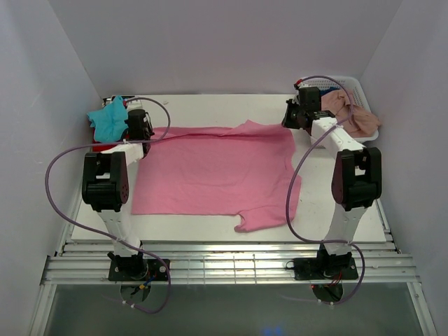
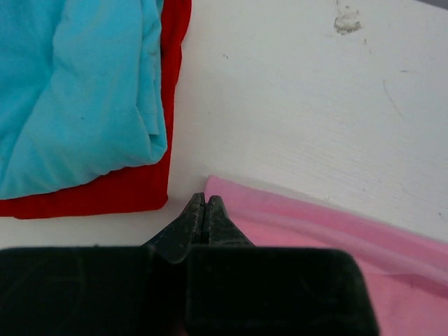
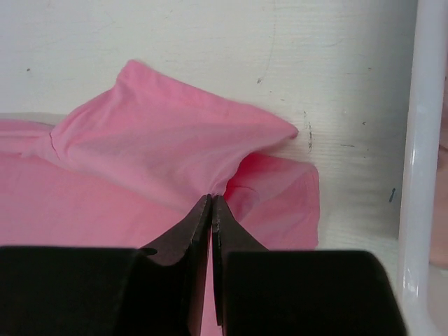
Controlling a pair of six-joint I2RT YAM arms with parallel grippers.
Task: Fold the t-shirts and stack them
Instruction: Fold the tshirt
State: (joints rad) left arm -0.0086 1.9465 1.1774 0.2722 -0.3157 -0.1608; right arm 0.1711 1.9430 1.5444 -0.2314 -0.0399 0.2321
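A white desk (image 1: 210,105) fills the booth, its top scuffed with fine scratches and dark specks. A white lattice basket (image 1: 352,81) sits in the far right corner; up close its smooth wall (image 3: 414,175) stands upright on the desk. Near the far left corner a small whitish lump (image 2: 346,19) sticks to the surface. Metal rails (image 1: 231,266) run along the near edge. Plain pale walls (image 1: 224,49) close in the back and both sides.
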